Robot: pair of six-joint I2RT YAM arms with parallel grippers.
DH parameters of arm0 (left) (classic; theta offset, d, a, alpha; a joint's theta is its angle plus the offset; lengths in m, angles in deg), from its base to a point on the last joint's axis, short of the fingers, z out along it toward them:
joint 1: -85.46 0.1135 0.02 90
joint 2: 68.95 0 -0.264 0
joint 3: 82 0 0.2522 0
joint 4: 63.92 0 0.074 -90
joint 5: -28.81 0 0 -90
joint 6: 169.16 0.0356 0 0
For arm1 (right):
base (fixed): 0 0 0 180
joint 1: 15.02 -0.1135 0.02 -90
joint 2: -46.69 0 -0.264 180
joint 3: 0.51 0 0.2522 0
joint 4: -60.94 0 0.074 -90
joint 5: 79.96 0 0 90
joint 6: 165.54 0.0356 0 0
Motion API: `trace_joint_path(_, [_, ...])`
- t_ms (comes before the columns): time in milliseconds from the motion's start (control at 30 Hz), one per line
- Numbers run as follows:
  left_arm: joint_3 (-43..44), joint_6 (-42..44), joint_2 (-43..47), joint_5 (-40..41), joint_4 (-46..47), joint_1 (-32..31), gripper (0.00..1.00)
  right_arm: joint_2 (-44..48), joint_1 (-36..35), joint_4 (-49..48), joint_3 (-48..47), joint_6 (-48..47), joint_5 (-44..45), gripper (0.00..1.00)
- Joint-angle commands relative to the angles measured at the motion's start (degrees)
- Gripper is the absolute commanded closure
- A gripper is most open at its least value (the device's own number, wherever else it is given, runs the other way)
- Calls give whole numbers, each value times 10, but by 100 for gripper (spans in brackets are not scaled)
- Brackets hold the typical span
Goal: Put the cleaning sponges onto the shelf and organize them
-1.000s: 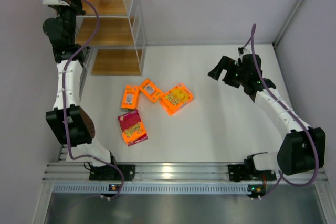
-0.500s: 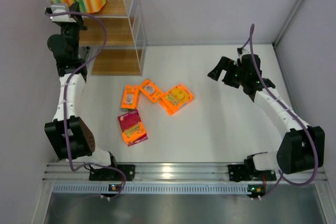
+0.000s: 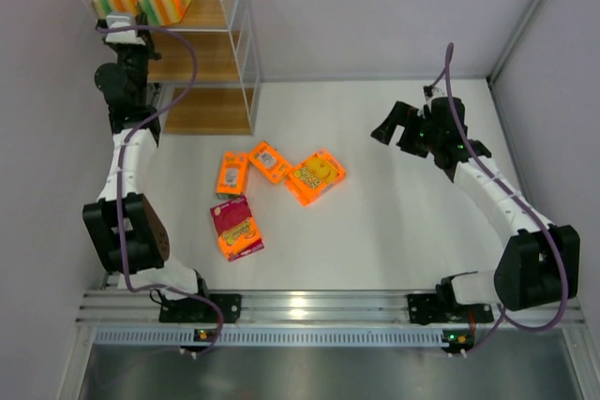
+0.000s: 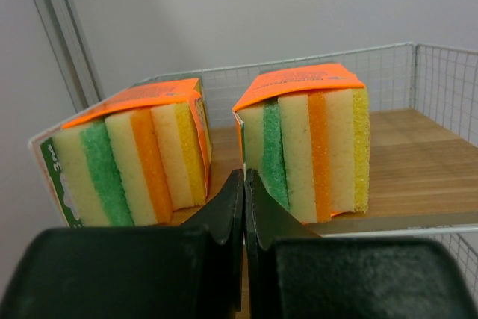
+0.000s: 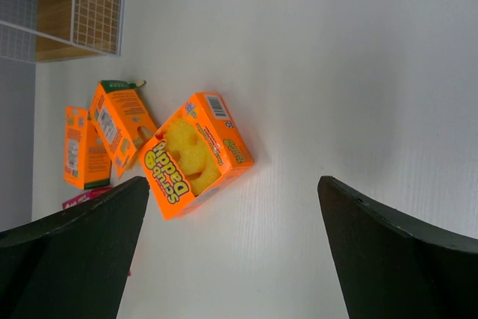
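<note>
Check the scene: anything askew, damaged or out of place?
Nothing damaged or spilled. On the shelf the left striped pack and right striped pack stand upright, slightly misaligned. Four packs lie scattered on the table.

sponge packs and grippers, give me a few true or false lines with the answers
1. Two striped packs stand side by side on the shelf's top board. True.
2. The left gripper holds one of them. False: it is shut on nothing, just in front of the pair.
3. The right gripper is open above the table. True.
4. Only two sponge packs lie on the table. False: four orange packs lie there.
</note>
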Motion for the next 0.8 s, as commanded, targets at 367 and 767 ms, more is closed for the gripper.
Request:
trace_joint_path(367, [-6, 14, -30, -6, -8, 2, 98, -20, -7, -7, -17, -1, 4, 0])
trace_joint_path(767, [-38, -53, 80, -35, -13, 2, 7, -1, -10, -5, -11, -13, -10, 1])
